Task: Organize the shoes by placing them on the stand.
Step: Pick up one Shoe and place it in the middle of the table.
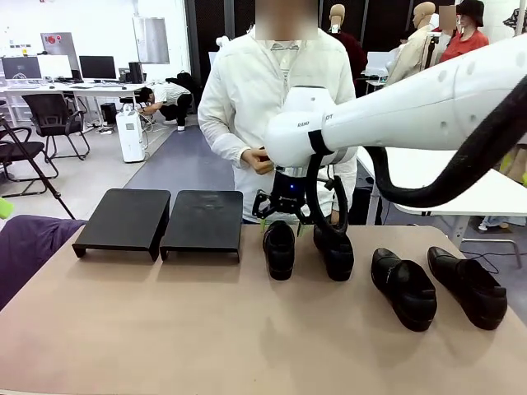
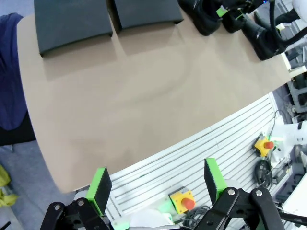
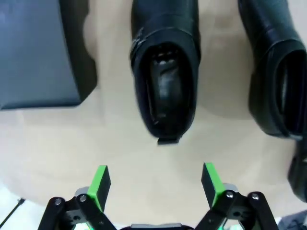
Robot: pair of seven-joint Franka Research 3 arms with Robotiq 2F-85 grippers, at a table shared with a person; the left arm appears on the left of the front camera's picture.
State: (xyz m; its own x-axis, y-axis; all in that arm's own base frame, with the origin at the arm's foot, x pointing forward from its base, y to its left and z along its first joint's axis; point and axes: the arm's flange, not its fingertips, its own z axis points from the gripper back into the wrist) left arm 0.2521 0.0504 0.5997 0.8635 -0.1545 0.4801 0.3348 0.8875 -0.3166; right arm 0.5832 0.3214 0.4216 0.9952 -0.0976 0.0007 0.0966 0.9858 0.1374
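Observation:
Four black glossy shoes lie in a row on the table: one (image 1: 279, 248) just right of the stand, another (image 1: 334, 251) beside it, and a pair (image 1: 403, 288) (image 1: 467, 286) farther right. The stand is two black trays (image 1: 123, 218) (image 1: 204, 218) at the far left, with nothing on them. My right gripper (image 1: 280, 216) hangs open just above the heel of the leftmost shoe (image 3: 165, 72), its green pads (image 3: 100, 184) apart and holding nothing (image 3: 155, 184). My left gripper (image 2: 156, 184) is open, off the table's near edge, with the trays (image 2: 72, 21) and shoes (image 2: 204, 17) far ahead.
A person (image 1: 276, 99) stands at the table's far side behind the shoes, one hand at the waist. A dark purple cloth (image 1: 29, 247) lies off the table's left edge. Bare tan tabletop (image 1: 206, 329) spreads across the front. Emergency-stop buttons (image 2: 184, 201) sit below the near edge.

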